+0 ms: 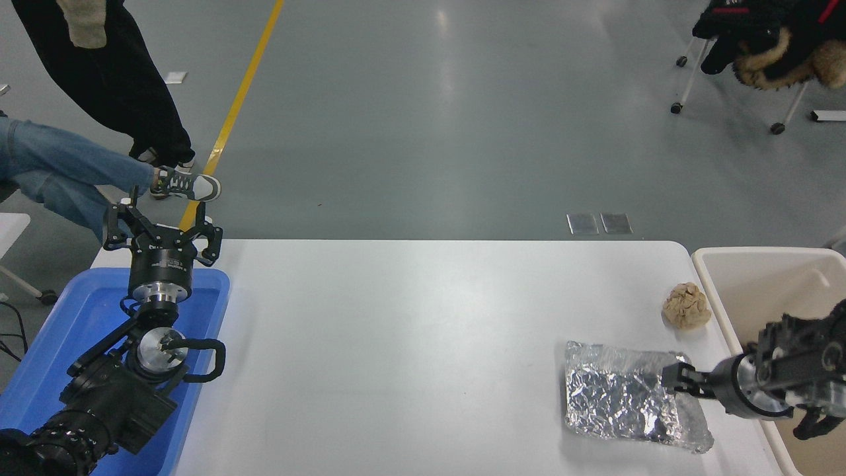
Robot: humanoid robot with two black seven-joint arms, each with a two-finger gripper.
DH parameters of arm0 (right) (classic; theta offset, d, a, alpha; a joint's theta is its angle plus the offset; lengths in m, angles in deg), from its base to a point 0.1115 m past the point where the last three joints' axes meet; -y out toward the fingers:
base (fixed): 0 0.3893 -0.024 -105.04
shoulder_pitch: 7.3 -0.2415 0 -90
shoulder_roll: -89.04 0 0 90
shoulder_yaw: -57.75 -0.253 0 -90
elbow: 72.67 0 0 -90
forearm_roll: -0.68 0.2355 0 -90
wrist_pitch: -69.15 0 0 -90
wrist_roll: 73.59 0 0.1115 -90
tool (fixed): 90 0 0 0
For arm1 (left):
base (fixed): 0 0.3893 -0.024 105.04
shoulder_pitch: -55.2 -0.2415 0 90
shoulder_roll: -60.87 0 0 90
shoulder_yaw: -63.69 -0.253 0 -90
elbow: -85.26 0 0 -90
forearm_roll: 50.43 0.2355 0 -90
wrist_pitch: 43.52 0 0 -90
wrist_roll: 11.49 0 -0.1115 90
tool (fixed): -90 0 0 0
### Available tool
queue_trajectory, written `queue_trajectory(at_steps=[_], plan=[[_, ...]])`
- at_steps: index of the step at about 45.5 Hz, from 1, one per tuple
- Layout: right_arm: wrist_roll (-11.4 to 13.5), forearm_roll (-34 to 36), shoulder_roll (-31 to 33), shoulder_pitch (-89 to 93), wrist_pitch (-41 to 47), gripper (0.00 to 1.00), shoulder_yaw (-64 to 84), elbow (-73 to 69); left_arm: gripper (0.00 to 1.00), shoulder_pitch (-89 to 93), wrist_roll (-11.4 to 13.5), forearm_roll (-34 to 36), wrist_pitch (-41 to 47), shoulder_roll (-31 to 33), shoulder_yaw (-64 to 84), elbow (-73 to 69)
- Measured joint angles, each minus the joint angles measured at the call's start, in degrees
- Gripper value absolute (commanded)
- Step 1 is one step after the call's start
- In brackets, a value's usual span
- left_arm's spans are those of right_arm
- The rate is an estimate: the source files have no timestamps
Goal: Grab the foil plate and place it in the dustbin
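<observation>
The foil plate (618, 400), a shiny crinkled silver tray, lies flat on the white table (410, 344) at the near right. My right gripper (670, 382) comes in low from the right edge and sits over the plate's right part, at or just above the foil. Its side-on angle hides how it stands. The dustbin (747, 277), a cream-beige bin, stands just off the table's right edge, and my right arm reaches across its near rim. My left gripper (162, 231) is parked open over the blue tray at the lower left.
A small crumpled tan paper ball (687, 305) lies behind the foil plate, close to the dustbin. The blue tray (79, 317) stands at the table's left end. People's legs (86, 165) are on the floor at the far left.
</observation>
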Motion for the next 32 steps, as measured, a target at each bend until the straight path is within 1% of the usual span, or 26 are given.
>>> queue_trajectory(at_steps=[2, 3, 4, 7, 10, 11, 12, 15, 16, 18, 32], plan=[[0.0, -0.32, 0.0, 1.06, -0.28, 0.8, -0.32, 1.01, 0.99, 0.0, 0.0, 0.0, 0.0, 0.0, 0.0, 0.0], [0.0, -0.48, 0.0, 1.63, -0.43, 0.77, -0.48, 1.52, 0.99, 0.0, 0.0, 0.0, 0.0, 0.0, 0.0, 0.0], [-0.01, -0.74, 0.0, 2.64, -0.7, 0.7, -0.77, 2.39, 0.99, 0.0, 0.0, 0.0, 0.0, 0.0, 0.0, 0.0], [-0.01, -1.0, -0.07, 3.71, -0.98, 0.54, -1.12, 3.28, 0.99, 0.0, 0.0, 0.0, 0.0, 0.0, 0.0, 0.0], [0.01, -1.27, -0.23, 5.09, -1.29, 0.32, -1.67, 4.43, 0.99, 0.0, 0.0, -0.01, 0.0, 0.0, 0.0, 0.0], [0.01, -1.33, -0.3, 5.47, -1.34, 0.26, -1.82, 4.69, 0.99, 0.0, 0.0, 0.0, 0.0, 0.0, 0.0, 0.0], [0.01, -1.39, -0.4, 5.85, -1.44, 0.24, -2.05, 5.04, 0.99, 0.0, 0.0, 0.0, 0.0, 0.0, 0.0, 0.0], [0.04, -1.45, -0.68, 6.57, -1.61, 0.22, -2.62, 5.63, 0.99, 0.0, 0.0, 0.0, 0.0, 0.0, 0.0, 0.0], [0.03, -1.48, -0.78, 6.75, -1.63, 0.19, -2.79, 5.75, 0.99, 0.0, 0.0, 0.0, 0.0, 0.0, 0.0, 0.0], [0.04, -1.52, -1.01, 7.12, -1.68, 0.0, -3.36, 6.02, 0.99, 0.0, 0.0, 0.0, 0.0, 0.0, 0.0, 0.0], [0.05, -1.57, -2.25, 8.19, -1.26, 0.0, -5.45, 6.71, 0.99, 0.0, 0.0, 0.0, 0.0, 0.0, -0.05, 0.0]])
